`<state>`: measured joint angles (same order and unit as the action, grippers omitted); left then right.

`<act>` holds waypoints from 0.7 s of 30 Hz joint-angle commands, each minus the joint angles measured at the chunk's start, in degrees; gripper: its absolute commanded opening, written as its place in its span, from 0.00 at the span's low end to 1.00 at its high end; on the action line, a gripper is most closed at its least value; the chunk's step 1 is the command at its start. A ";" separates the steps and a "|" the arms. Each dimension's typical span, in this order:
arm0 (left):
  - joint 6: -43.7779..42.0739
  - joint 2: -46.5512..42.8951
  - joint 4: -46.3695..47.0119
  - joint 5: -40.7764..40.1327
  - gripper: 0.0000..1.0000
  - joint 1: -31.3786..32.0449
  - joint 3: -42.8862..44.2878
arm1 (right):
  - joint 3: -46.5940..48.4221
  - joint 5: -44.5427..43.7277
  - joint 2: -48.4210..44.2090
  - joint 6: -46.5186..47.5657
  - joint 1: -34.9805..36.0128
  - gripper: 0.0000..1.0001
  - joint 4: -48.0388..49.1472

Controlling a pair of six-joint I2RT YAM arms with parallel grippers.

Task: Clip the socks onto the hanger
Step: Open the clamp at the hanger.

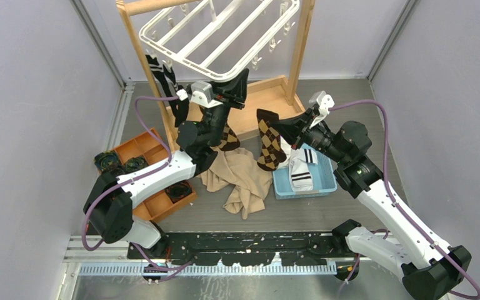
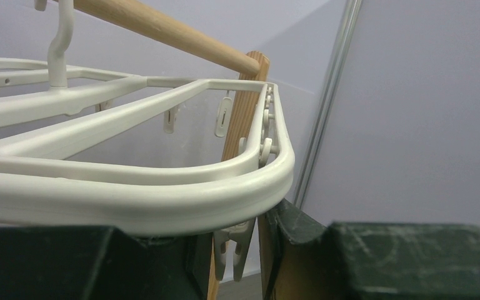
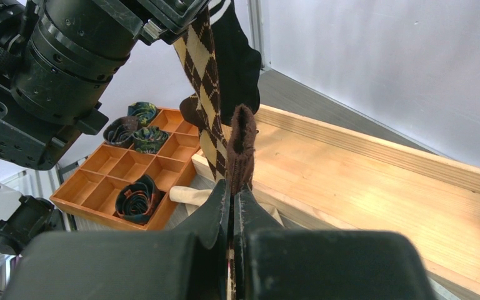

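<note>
left hand (image 2: 237, 242) straddles hanger (image 2: 162, 206) corner clip (image 2: 232, 253), squeeze unclear | right hand (image 3: 231, 195) clamped on argyle sock (image 1: 269, 140), hanging vertical, below-right of hanger

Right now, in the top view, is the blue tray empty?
No, a white sock with black bands lies in the blue tray.

One hanger (image 2: 131, 203) on one wooden stand (image 1: 301, 56). Its clips (image 2: 234, 240) are too many and too hidden to count. Socks: two brown ones, an argyle sock (image 1: 267, 142) and a second argyle sock (image 1: 228, 139); two black striped socks (image 1: 159, 75); white banded socks (image 1: 301, 170), seemingly two, overlapping. One beige cloth (image 1: 240, 181). One blue bin (image 1: 326, 179). One orange tray (image 1: 145, 149) holding three or four dark rolls (image 1: 107, 162); the views do not settle which. Two arms: left arm (image 1: 153, 178), right arm (image 1: 387, 206).
</note>
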<state>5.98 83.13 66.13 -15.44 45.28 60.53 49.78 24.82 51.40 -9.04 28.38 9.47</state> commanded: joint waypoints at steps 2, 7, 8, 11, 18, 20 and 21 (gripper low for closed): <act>3.01 -3.39 -1.21 -1.74 0.12 0.16 2.51 | 1.93 1.66 2.46 -3.67 -0.31 0.01 5.21; 7.64 -5.62 -7.41 -3.80 0.04 0.17 3.81 | 5.10 4.44 7.43 -8.54 -0.34 0.01 9.42; 8.51 -6.08 -8.59 -4.19 0.02 0.16 4.12 | 5.60 4.79 8.33 -9.18 -0.28 0.01 10.05; 11.20 -7.25 -12.74 -5.98 0.00 0.16 4.78 | 7.19 5.07 10.40 -10.37 -0.40 0.01 10.65; 18.47 -9.38 -19.63 -10.20 0.00 0.16 6.26 | 9.61 5.65 12.56 -14.11 -0.26 0.01 13.38; 20.27 -9.88 -21.77 -10.76 0.00 0.16 6.94 | 10.74 6.81 13.75 -15.95 -0.30 0.01 14.52; 21.36 -10.18 -22.45 -11.26 0.00 0.09 7.24 | 11.36 7.45 14.34 -17.34 -0.26 0.01 15.05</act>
<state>22.11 75.22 47.70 -22.98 45.39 64.38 56.84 29.80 64.45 -21.47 28.27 18.24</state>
